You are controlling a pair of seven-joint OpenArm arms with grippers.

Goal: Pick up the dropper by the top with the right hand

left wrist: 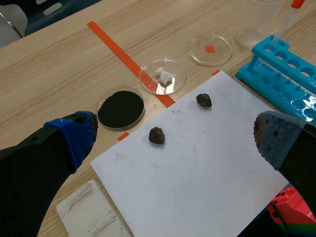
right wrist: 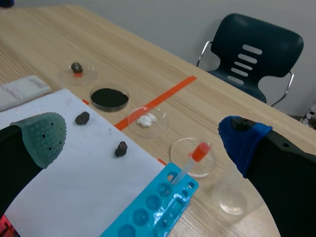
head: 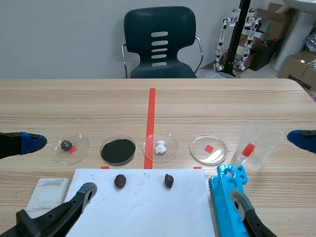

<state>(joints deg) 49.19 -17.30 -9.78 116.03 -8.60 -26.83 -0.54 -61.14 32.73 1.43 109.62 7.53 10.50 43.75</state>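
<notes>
Grip: none yet. Your right gripper (right wrist: 142, 140) stands wide open, grey-green pad on one side, blue pad on the other, nothing between them. Ahead of it, nearer the blue-padded finger, the dropper (right wrist: 190, 165) stands tilted in an end hole of the blue rack (right wrist: 148, 217), with the red bulb (right wrist: 200, 151) uppermost and nothing touching it. Clear beaker (head: 260, 140) just behind the dropper in the scene view; petri dish with a red mark (head: 209, 149) beside it. Further out: white sheet (head: 140, 202) with two dark stones (head: 120, 181) on it, and your left gripper (left wrist: 175, 136) over that sheet, likewise open and empty. Progress, by my reading: nothing of the pick is done. Left for you: bring the right fingers around the bulb, close on it, lift the dropper clear of the rack. Bulb looks soft, so squeeze lightly; mind the beaker close by
</notes>
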